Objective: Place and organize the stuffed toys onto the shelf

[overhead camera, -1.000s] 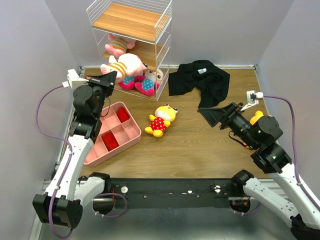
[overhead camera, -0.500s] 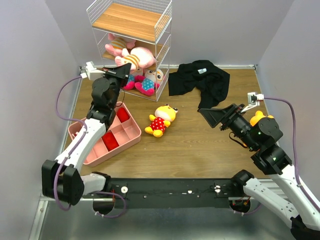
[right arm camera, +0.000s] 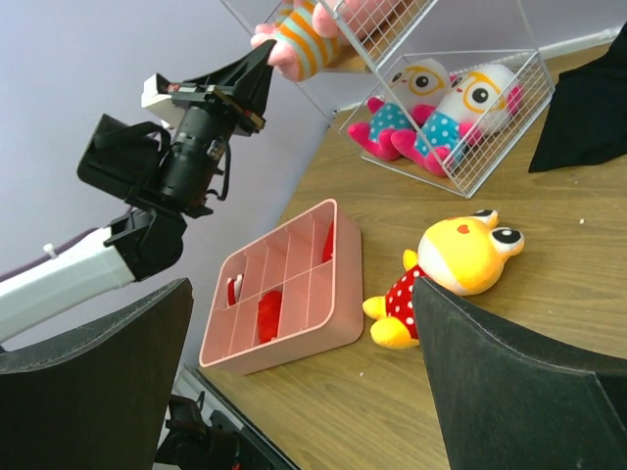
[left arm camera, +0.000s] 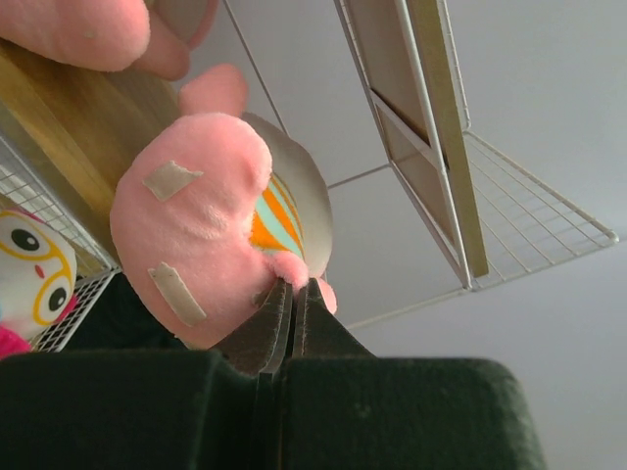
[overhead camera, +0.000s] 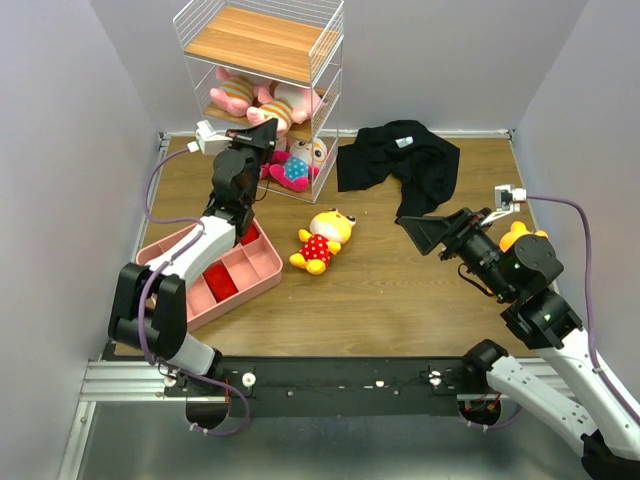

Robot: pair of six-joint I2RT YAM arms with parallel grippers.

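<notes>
The shelf (overhead camera: pixel 262 40) stands at the back left. On its middle board lie two pink striped stuffed toys (overhead camera: pixel 232 93). My left gripper (overhead camera: pixel 268 132) is shut on a small pink limb of the right-hand one (overhead camera: pixel 292 103); the left wrist view shows that pinch (left arm camera: pixel 292 292) under the pink body (left arm camera: pixel 191 220). Two white-faced toys with glasses (overhead camera: pixel 300 160) sit on the bottom tier. A yellow toy in red polka dots (overhead camera: pixel 322 238) lies on the table. Another yellow toy (overhead camera: pixel 515 235) peeks out behind my right arm. My right gripper (overhead camera: pixel 425 232) is open and holds nothing; the yellow toy (right arm camera: pixel 460 262) lies just beyond it.
A pink compartment tray (overhead camera: pixel 262 272) with red items sits left of the yellow toy, beside my left arm. A black cloth garment (overhead camera: pixel 400 165) is crumpled at the back right. The shelf's top board (overhead camera: pixel 262 40) carries nothing.
My left arm has swung right and forward, carrying the pink toy from in front of the shelf onto its middle tier. The right arm has stayed still.
</notes>
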